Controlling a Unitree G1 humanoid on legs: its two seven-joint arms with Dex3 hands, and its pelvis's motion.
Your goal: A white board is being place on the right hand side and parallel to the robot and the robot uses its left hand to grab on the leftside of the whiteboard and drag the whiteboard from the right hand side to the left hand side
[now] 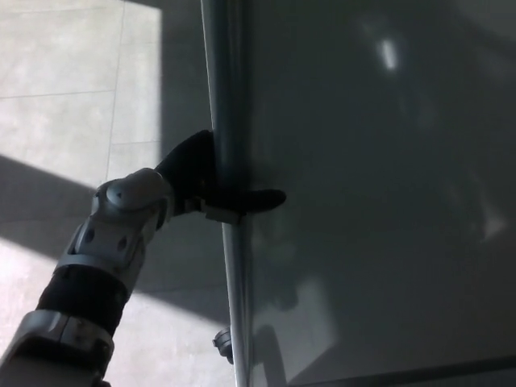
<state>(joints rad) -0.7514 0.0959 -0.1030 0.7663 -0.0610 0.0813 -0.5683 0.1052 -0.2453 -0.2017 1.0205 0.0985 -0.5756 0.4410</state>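
The whiteboard (379,185) fills the right two thirds of the head view, its grey surface in shade. Its metal left edge frame (226,97) runs top to bottom. My left hand (205,181) is shut on that frame about halfway down: black fingers wrap behind the edge and the thumb (262,198) lies across the front of the board. My silver and black left forearm (105,258) comes up from the lower left. My right hand does not show.
Pale tiled floor (64,97) with bands of sunlight and shadow lies left of the board. A caster of the board's stand (223,343) shows near the bottom by the frame.
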